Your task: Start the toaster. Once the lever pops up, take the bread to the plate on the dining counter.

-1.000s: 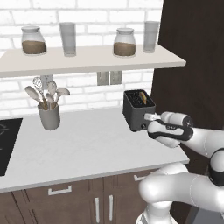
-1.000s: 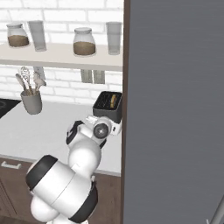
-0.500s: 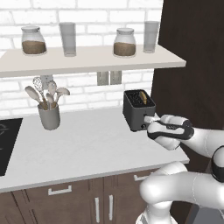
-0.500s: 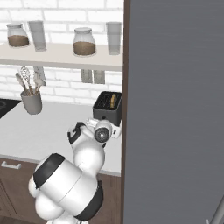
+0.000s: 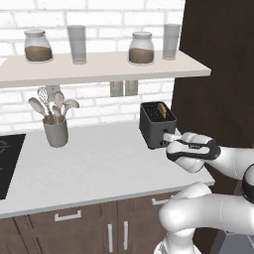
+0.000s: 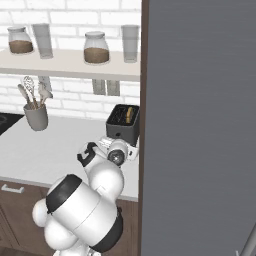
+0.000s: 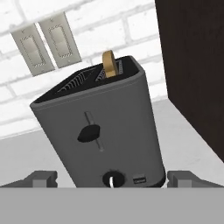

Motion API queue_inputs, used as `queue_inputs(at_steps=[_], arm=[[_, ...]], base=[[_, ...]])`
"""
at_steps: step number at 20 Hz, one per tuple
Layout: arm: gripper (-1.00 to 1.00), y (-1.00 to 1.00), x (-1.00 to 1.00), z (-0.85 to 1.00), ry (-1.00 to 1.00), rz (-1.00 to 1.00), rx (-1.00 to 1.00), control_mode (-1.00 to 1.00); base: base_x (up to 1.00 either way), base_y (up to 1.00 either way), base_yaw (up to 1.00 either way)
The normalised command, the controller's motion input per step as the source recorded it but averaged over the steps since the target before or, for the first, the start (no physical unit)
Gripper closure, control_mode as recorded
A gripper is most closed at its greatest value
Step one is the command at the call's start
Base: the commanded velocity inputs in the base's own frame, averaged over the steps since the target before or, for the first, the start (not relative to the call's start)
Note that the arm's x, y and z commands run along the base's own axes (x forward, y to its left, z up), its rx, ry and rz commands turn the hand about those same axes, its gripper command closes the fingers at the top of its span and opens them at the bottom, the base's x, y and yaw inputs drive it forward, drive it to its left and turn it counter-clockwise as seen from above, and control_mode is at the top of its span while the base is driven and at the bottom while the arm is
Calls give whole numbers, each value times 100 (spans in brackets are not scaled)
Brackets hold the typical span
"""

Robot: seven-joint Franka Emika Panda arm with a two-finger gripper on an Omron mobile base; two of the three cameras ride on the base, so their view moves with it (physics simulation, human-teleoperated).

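Claw (image 7: 111, 178) fingers stand wide apart, one tip at each lower corner of the hand view, holding nothing, with the toaster (image 7: 101, 134) straight ahead between them and its front face close to the camera. From the left base view the claw (image 5: 171, 139) sits just in front of the toaster (image 5: 157, 125), low against its near face; whether it touches cannot be told. In the right base view the claw (image 6: 116, 145) is likewise right at the near side of the toaster (image 6: 123, 123).

On the toaster's front face a dark lever (image 7: 89, 133) sits partway along a vertical slot, and a small round knob (image 7: 112, 179) lies low near the base. The bread (image 7: 109, 64) stands upright in the right-hand top slot, its tan edge poking above the rim; it shows too as a tan sliver in the left base view (image 5: 161, 108) and the right base view (image 6: 129, 115).

The toaster rests on the light grey counter (image 5: 94, 163), at its right end beside a dark wall panel (image 5: 218, 74). Far left on the counter stands a grey utensil holder (image 5: 55, 131). Two wall switches (image 7: 43, 41) are on the brick wall behind the toaster
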Motion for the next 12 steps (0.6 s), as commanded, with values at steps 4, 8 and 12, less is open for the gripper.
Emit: queue_inputs(at_steps=[4, 8, 12], arm=[[-100, 0, 0, 0, -1, 0, 0, -100], [-100, 0, 0, 2, 4, 0, 0, -100], [-100, -6, 2, 28, 2, 0, 0, -100]], base=[[0, 0, 0], [0, 0, 0], [0, 0, 0]])
